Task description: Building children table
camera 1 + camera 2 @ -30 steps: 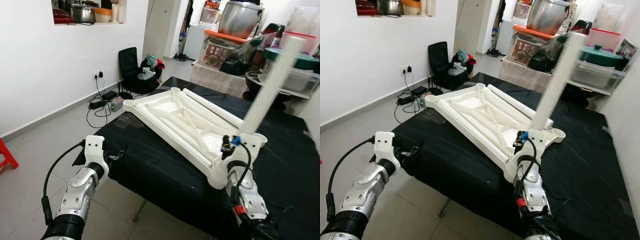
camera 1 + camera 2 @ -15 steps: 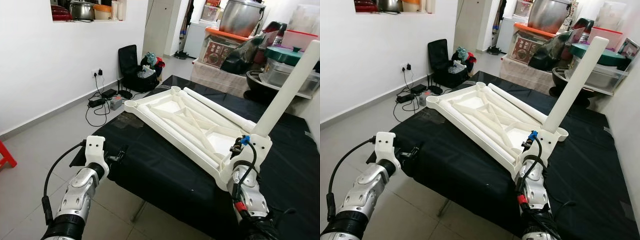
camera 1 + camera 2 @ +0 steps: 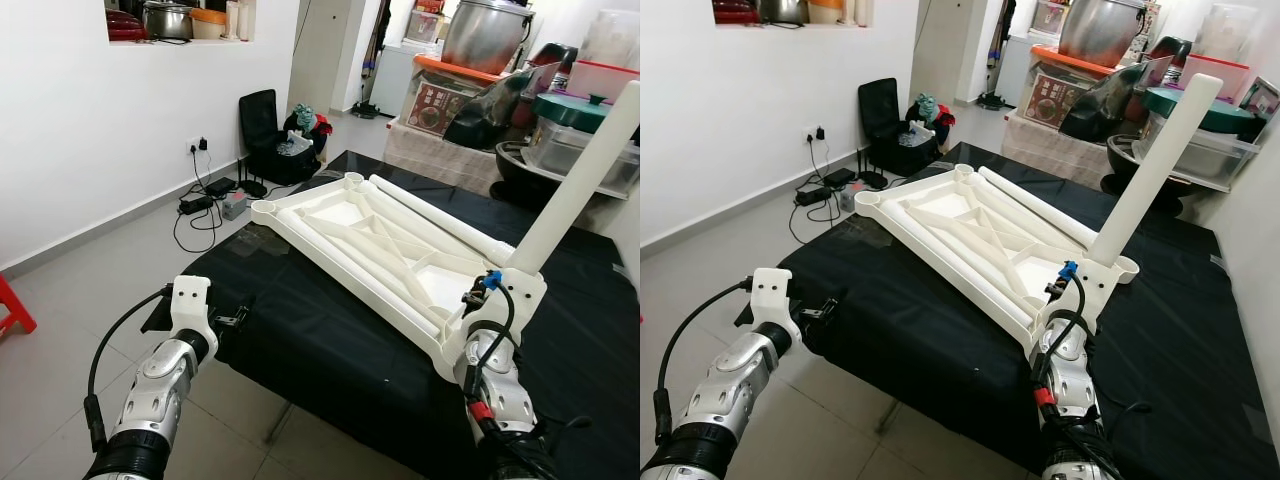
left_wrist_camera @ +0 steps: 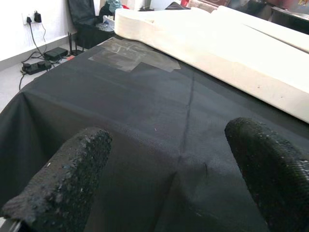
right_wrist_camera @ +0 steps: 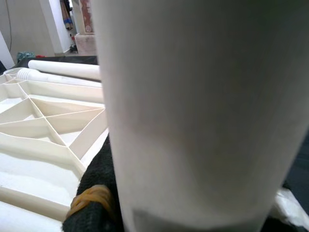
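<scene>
The white children's table top (image 3: 345, 232) lies upside down on a table draped in black cloth (image 3: 300, 330). One white leg (image 3: 578, 185) stands in the near right corner socket (image 3: 512, 285), leaning right. My right gripper (image 3: 480, 302) is shut on the base of that leg (image 5: 193, 111), with one black finger (image 5: 96, 188) against it. A second, loose leg (image 3: 1035, 208) lies along the far side of the top. My left gripper (image 4: 164, 174) is open over the cloth's front left edge, apart from the table top's rim (image 4: 217, 53).
Storage boxes and big pots (image 3: 480, 35) crowd the back right behind the table. On the floor to the left lie a power strip with cables (image 3: 205, 200) and a black bag (image 3: 262, 140). A red stool (image 3: 12, 310) stands at the far left.
Over the second the standing leg has swung to lean further right, and the near corner of the table top slid slightly right with my right gripper. My left arm has hardly moved.
</scene>
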You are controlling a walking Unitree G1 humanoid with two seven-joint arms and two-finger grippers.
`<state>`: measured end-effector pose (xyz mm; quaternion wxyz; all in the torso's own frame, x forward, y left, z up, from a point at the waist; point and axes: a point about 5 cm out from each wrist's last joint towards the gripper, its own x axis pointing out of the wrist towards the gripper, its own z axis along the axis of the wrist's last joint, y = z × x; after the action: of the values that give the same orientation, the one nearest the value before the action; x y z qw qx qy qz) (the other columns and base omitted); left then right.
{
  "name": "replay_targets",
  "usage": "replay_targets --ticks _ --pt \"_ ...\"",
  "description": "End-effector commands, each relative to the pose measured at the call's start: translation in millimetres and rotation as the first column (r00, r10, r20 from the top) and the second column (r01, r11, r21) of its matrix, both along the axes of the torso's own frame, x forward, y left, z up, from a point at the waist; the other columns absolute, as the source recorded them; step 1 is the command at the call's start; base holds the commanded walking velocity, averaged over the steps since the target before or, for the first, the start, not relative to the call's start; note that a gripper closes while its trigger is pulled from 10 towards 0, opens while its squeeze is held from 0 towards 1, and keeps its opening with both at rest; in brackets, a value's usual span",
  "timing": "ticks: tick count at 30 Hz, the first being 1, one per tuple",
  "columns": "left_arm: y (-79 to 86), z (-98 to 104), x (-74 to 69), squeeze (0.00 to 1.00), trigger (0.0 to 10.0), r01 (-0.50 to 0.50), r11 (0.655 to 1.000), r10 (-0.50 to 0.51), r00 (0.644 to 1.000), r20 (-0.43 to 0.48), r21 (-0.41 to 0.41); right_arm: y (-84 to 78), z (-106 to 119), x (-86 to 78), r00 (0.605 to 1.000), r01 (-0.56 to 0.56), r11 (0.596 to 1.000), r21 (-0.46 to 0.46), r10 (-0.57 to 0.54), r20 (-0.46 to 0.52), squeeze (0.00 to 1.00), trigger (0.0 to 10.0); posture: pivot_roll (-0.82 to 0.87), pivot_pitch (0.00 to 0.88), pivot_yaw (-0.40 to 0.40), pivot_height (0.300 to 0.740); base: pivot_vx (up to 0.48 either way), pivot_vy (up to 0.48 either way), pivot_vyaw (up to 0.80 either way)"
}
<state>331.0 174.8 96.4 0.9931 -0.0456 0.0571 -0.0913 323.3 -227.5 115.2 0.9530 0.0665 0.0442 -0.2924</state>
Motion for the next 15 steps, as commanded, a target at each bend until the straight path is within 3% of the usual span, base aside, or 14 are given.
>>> replay_targets --ticks 1,15 --pt "-3.4 -0.1 1.8 0.00 10.0 0.015 1.000 -0.015 1.000 -0.008 0.010 -8.5 -71.4 -33.3 0.946 0.099 0.992 0.077 -0.069 -0.318 0.00 10.0 0.04 0.000 -0.105 0.740 0.000 0.000 0.00" --pt "-3.8 1.1 4.0 0.00 10.0 0.022 1.000 -0.022 1.000 -0.004 0.016 -5.3 -62.7 -29.0 0.971 0.063 0.996 0.070 -0.045 -0.234 0.00 10.0 0.04 0.000 -0.098 0.740 0.000 0.000 0.00"
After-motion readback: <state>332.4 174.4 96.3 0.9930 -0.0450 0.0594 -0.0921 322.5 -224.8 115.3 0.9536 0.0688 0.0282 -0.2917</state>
